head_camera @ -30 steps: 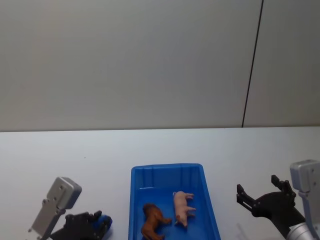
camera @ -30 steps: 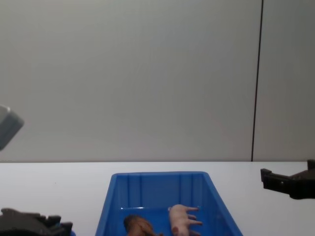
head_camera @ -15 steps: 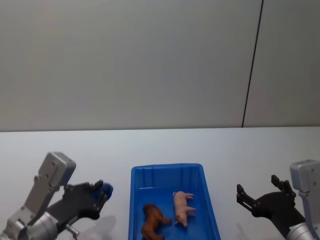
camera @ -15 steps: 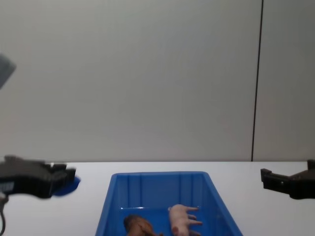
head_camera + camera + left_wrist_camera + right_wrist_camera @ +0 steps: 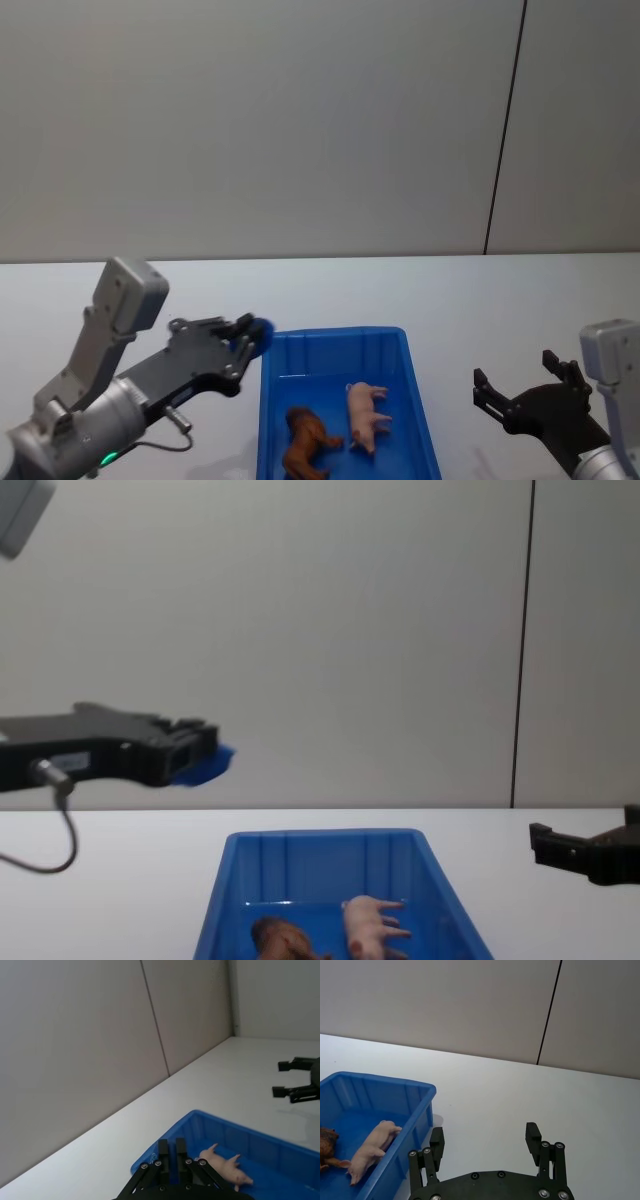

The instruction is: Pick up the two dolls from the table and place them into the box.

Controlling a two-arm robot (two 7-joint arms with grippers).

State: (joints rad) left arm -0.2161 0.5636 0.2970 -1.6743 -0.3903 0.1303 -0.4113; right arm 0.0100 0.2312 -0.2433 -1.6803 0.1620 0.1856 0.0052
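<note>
Left arm raised, reaching in from the box's [image 5: 345, 405] left side, forearm angled up toward it. Left gripper [image 5: 250, 340] sits above the box's far left corner, well off the bench, fingers [image 5: 169, 1152] pressed close together around a small blue object [image 5: 216, 760]. Right arm low, to the right of the box. Right gripper [image 5: 520, 395] faces the box, level with its rim, fingers [image 5: 436, 1142] spread wide apart, nothing between them.
</note>
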